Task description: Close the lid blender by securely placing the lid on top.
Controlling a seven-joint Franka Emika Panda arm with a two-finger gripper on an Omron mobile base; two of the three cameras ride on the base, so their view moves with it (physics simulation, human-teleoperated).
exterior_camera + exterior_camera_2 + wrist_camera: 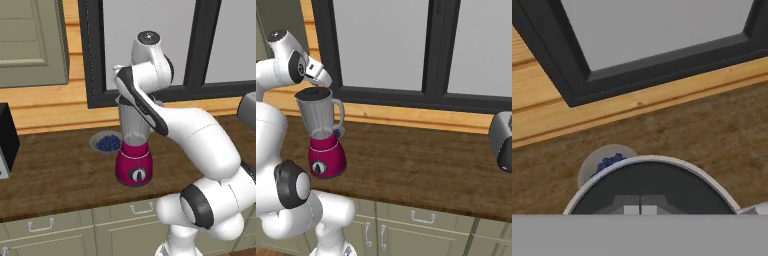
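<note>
Overhead, fingers [640, 209] pinched together over the flat round black lid [652, 187] on the clear-jarred blender [323, 135].

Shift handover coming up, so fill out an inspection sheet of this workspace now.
Surface: brown wooden counter over pale cabinet drawers.
Job's things: blender, magenta base, clear jar upright; black lid sits across the jar's rim.
Clutter: bowl of blueberries just behind the blender; toaster far right; dark appliance at the left edge.
Grippers: gripper shut, fingertips together directly over the lid; contact cannot be told.
Cables: nothing seen.
Surroundings: dark-framed window, wooden wall boards, wall cabinet.
</note>
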